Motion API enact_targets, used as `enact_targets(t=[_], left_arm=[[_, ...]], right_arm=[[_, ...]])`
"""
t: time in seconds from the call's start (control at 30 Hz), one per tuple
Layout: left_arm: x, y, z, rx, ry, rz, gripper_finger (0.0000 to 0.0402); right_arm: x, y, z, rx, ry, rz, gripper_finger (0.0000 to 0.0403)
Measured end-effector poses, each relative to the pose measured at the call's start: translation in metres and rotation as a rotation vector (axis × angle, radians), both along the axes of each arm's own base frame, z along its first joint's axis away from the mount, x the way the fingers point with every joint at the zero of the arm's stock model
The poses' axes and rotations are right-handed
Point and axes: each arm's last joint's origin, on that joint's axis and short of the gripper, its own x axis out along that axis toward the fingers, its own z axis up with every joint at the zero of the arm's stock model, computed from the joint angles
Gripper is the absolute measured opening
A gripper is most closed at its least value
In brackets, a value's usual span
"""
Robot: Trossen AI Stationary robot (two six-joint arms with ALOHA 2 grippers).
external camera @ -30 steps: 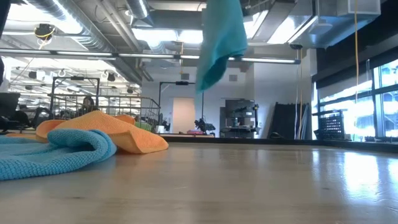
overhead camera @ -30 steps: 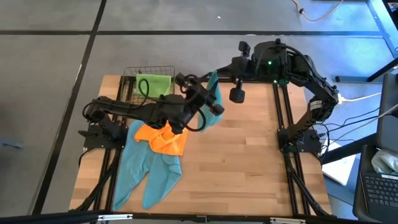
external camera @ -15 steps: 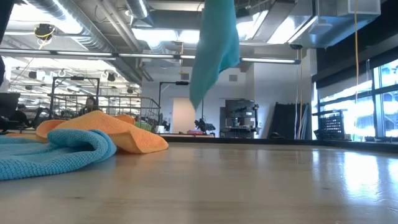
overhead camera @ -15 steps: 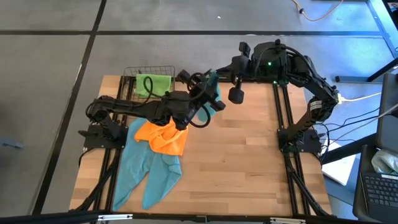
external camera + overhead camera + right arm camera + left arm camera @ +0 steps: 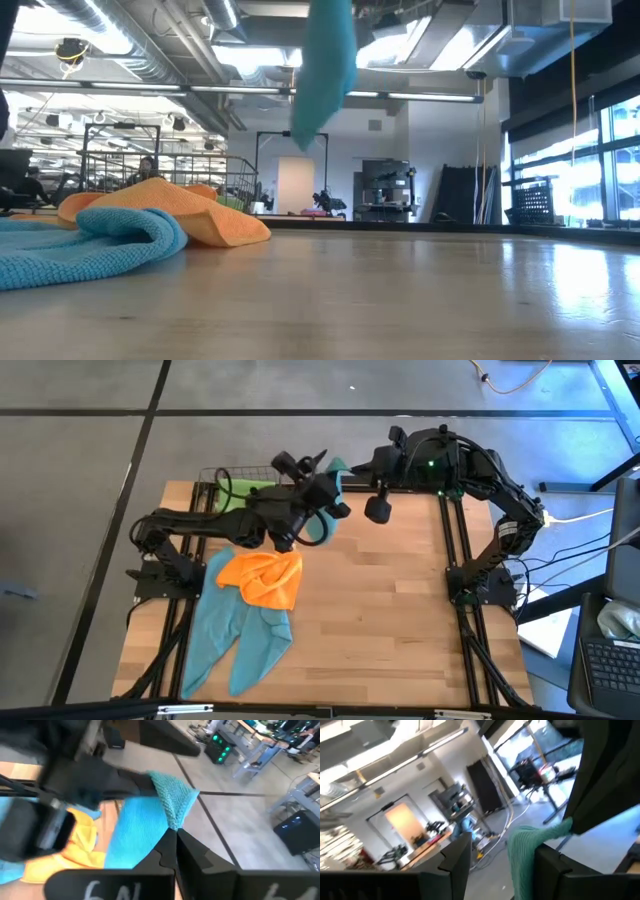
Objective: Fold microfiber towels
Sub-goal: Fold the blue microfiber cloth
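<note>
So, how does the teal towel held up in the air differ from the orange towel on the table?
The teal towel hangs above the table, while the orange towel lies crumpled on the wood. The teal one is pinched by the shut right gripper, with the left gripper at it too; no gripper touches the orange one. The teal one hangs long and limp; the orange one is bunched into a heap. Both look soft and matte.
</note>
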Motion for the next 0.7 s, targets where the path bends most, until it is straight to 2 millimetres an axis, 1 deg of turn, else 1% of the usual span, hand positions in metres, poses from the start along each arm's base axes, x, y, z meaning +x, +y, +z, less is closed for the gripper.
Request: enact_targets(t=[0.17,0.4,0.53,0.6,0.7], left_arm=[[-0.005,-0.001,0.007,0.007,-0.043,-0.093,0.0153],[-0.002,-0.003,-0.009,-0.065,0.019,-0.142,0.0153],[-0.001,-0.002,-0.013,-0.098,0.021,-0.142,0.0153],[-0.001,-0.002,-0.014,-0.105,0.018,-0.144,0.0153],[0.0,-0.003,-0.015,-0.104,0.031,-0.188,0.0153]], right_arm=[[0.0,-0.004,0.001,0.014,-0.02,-0.025,0.0008],[0.003,-0.006,0.01,-0.042,-0.099,-0.01,0.0008],[0.002,-0.005,0.008,-0.067,-0.06,0.004,0.0008],[0.002,-0.005,0.007,-0.08,-0.044,0.028,0.0008],[0.002,-0.002,0.008,-0.113,-0.026,0.147,0.0008]])
